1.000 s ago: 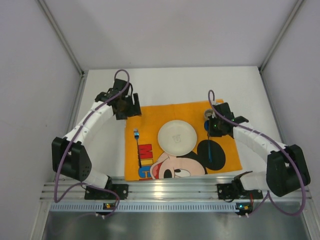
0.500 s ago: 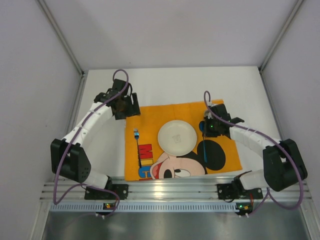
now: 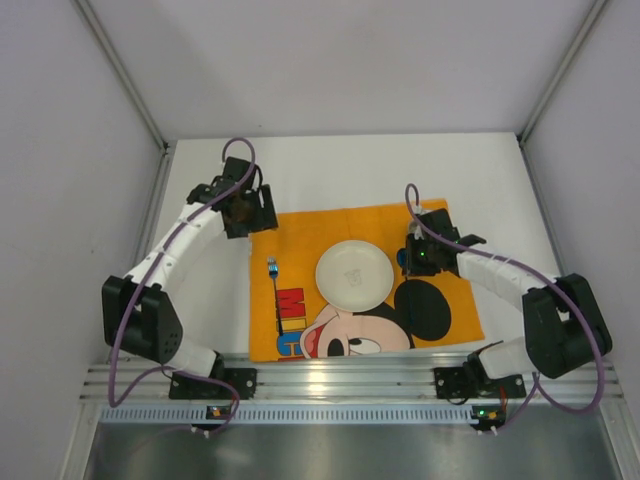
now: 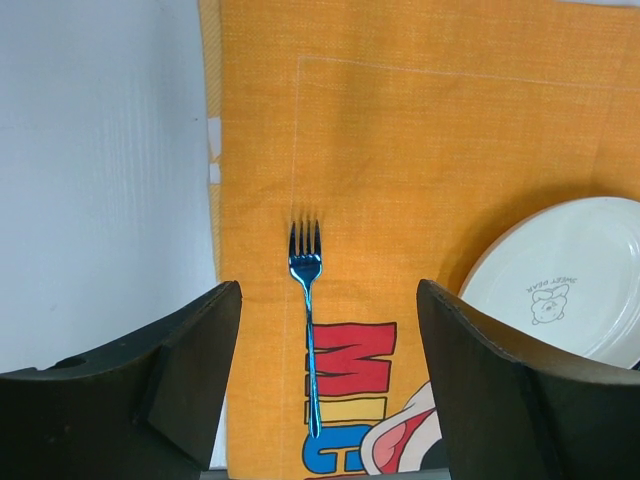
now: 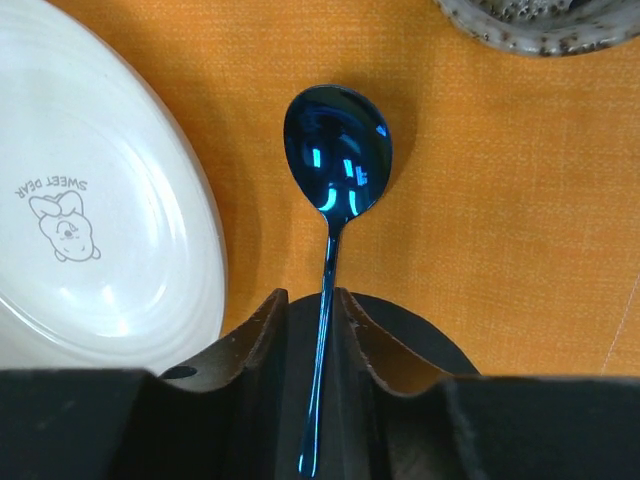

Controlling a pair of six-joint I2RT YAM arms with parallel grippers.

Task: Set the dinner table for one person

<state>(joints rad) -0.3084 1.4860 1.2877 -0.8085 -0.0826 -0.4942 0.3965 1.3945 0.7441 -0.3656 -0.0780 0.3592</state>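
Hanging spread and empty, my left claw (image 4: 328,295) frames the fork (image 4: 305,268), mid-frame on the placemat (image 4: 420,150), with the white dinner table (image 4: 100,150) at the left edge. Right of the plate (image 5: 90,210), my right claw (image 5: 312,305) is opening around the spoon's handle. I judge I'm placing it. Next, lift that claw away.

One fork (image 4: 309,338), one spoon (image 5: 337,150), one plate (image 3: 353,274), one placemat (image 3: 320,228)
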